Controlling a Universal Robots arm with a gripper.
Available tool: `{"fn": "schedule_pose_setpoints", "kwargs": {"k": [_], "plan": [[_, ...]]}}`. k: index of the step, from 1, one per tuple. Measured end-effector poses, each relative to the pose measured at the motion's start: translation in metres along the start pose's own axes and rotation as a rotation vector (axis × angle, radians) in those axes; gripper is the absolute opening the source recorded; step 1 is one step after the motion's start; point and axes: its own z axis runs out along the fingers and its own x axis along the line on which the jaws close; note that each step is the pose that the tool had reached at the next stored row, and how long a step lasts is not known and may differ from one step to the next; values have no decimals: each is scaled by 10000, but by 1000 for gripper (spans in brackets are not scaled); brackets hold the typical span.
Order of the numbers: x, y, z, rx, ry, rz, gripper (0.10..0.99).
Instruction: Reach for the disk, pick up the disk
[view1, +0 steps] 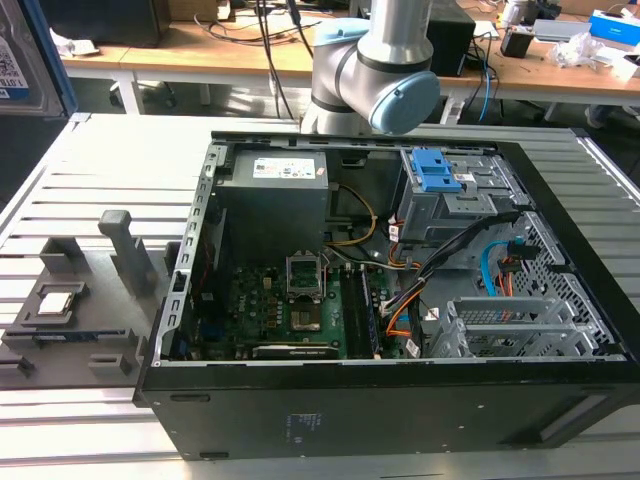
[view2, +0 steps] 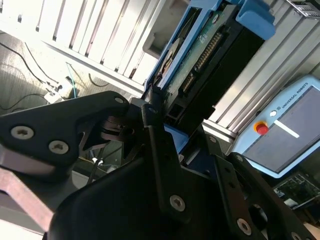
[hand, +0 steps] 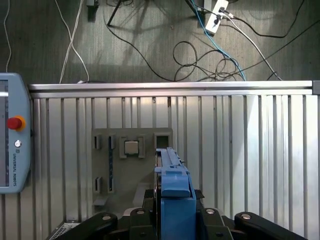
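Observation:
The disk (hand: 175, 192) stands on edge between the black fingers of my gripper (hand: 176, 220), which is shut on it, its blue plastic bracket facing the first wrist view. In the second wrist view the disk (view2: 202, 52) shows its blue edge, its connector row and its dark underside, with my gripper (view2: 167, 127) clamped on its lower end. At the exterior view's upper left edge the disk (view1: 22, 60) hangs high over the slatted table, silver-grey with a barcode label and a blue rim.
Below the disk lies a grey fixture plate (hand: 107, 165) with a small square CPU chip (hand: 131, 147). The open computer case (view1: 380, 410) holds a power supply box (view1: 275, 190) and a blue-latched drive cage (view1: 440, 170). A teach pendant (hand: 12, 140) lies on the table.

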Motion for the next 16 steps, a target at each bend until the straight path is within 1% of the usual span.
{"fn": "schedule_pose_setpoints", "kwargs": {"k": [3, 8, 9, 11, 16], "plan": [[1, 1, -68, 1, -1, 0, 365], [2, 4, -225, 0, 0, 0, 365], [2, 4, -242, 1, 0, 0, 365], [2, 5, -303, 0, 0, 0, 365], [3, 6, -390, -1, 1, 0, 365]]}}
